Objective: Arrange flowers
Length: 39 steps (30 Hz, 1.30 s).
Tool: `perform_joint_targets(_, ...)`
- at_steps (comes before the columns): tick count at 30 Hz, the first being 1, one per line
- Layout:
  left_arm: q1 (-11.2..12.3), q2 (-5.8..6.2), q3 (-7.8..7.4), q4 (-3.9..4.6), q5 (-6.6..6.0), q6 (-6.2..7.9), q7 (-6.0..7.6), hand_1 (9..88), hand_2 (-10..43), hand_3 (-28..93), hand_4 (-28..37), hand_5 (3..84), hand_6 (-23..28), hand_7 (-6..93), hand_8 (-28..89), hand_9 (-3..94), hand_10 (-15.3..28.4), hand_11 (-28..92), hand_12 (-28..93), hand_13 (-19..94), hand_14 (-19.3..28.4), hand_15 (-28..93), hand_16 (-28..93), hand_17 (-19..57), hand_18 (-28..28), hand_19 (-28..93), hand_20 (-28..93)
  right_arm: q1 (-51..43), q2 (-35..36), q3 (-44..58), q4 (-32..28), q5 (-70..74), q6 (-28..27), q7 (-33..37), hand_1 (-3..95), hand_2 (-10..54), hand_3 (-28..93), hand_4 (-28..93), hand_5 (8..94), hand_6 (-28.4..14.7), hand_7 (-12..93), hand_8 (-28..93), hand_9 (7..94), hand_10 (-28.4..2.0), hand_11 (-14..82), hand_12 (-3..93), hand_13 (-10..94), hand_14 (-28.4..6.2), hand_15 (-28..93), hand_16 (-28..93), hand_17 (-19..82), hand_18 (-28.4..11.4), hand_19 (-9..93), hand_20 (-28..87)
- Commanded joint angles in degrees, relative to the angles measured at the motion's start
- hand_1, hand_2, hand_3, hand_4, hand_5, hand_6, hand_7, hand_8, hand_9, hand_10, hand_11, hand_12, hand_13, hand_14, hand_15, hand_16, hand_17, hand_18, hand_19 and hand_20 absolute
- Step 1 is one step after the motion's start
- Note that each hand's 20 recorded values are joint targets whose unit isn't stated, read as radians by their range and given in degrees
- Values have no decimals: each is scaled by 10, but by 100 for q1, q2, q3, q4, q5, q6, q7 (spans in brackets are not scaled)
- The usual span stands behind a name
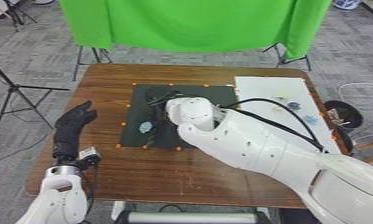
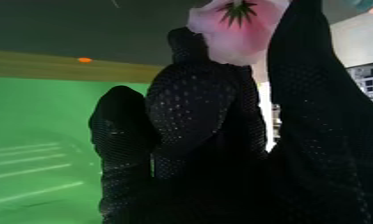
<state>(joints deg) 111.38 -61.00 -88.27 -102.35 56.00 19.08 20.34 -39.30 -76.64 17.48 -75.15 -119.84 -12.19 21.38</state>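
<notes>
Right wrist view has a pink flower bloom-side down, just by the right robot hand; whether that hand is clamped on it or merely beside it, I cannot tell. Looks to me like the placing stage, this one bloom being worked over the dark mat, where the head view puts the right arm. What's wanted next, I'd say, is a sure hold on the stem, then a gentle lowering and a clean let-go; petals that near the glove could easily get crushed. Beside the arm a pale blue flower lies on the mat, close enough to be knocked. More bluish blooms sit on the white board, with a black cable looping near them, which might snag. Over on the bench's left side the left robot hand rests relaxed, its fingers loose and apart, well out of the way. A black bin stands off the right edge, and a green cloth hangs beyond.
</notes>
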Motion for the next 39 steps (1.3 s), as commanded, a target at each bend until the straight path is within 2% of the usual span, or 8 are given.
perform_joint_targets(1, 22, 7, 56, -21, -60, 38, 0, 257, -95, 670, -283, 484, 5, 168, -98, 517, 131, 213, 95, 401, 161, 214, -29, 45, 118, 67, 147, 154, -134, 42, -7, 8, 204, 10, 388, -93, 695, -193, 608, 30, 190, -112, 686, -126, 126, 162, 906, -21, 580, 285, 638, -119, 932, 520)
perform_joint_targets(12, 32, 52, 48, -20, -83, 42, -32, 243, -95, 682, -283, 492, 8, 179, -103, 524, 136, 231, 94, 405, 165, 233, -35, 45, 119, 70, 146, 476, 140, 8, -343, 494, 502, 147, 417, 19, 497, -111, 614, 12, 171, -102, 702, -136, 125, 158, 911, -27, 573, 288, 639, -123, 932, 520)
perform_joint_targets(21, -17, 81, 96, -4, -89, -3, -58, 240, -95, 686, -283, 492, 9, 180, -106, 522, 136, 228, 90, 404, 165, 234, -40, 45, 119, 71, 145, 554, 412, 127, -636, 629, 369, 130, 404, 21, 495, -95, 612, 7, 164, -97, 702, -138, 126, 157, 911, -29, 572, 286, 639, -125, 932, 519)
perform_joint_targets(26, -120, 28, 179, 76, -48, -122, -44, 240, -95, 687, -283, 491, 8, 178, -105, 520, 134, 225, 90, 402, 164, 231, -40, 44, 119, 71, 145, 533, 1620, 514, -1766, 914, 421, 161, 383, 18, 521, -102, 610, 7, 162, -97, 694, -139, 124, 157, 908, -32, 570, 288, 634, -130, 932, 518)
perform_joint_targets(29, -85, 37, 164, 42, -41, -145, -13, 241, -95, 687, -283, 489, 7, 173, -103, 520, 134, 223, 91, 400, 165, 228, -39, 44, 119, 70, 145, -118, 2883, 1374, -2915, 1102, 388, 181, 323, -5, 586, -116, 596, 4, 154, -94, 676, -139, 117, 157, 893, -39, 571, 289, 618, -138, 932, 513)
perform_joint_targets(33, 210, 10, -63, -138, -44, -111, 26, 243, -95, 687, -283, 487, 7, 168, -101, 518, 134, 219, 91, 400, 164, 223, -37, 44, 119, 69, 145, -2055, 4194, 3429, -4057, 1141, 448, 354, 261, -35, 595, -126, 562, -24, 113, -77, 649, -156, 99, 162, 868, -54, 578, 284, 588, -153, 932, 505)
perform_joint_targets(35, 299, -14, -131, -186, -50, -62, 70, 242, -95, 686, -283, 485, 5, 168, -99, 518, 133, 217, 92, 400, 163, 223, -36, 44, 119, 69, 145, -3571, 4372, 4997, -4395, 1107, 470, 535, 221, -61, 604, -125, 548, -37, 94, -71, 635, -164, 89, 164, 858, -62, 581, 282, 576, -161, 932, 504)
perform_joint_targets(39, 261, -147, -115, -134, -76, 5, 152, 240, -95, 689, -283, 485, 5, 166, -99, 518, 134, 215, 93, 400, 164, 221, -35, 44, 119, 68, 145, -5650, 4098, 7250, -4472, 1312, 562, 1028, 181, -90, 597, -123, 530, -48, 69, -57, 610, -173, 82, 167, 838, -73, 583, 276, 554, -174, 932, 489)
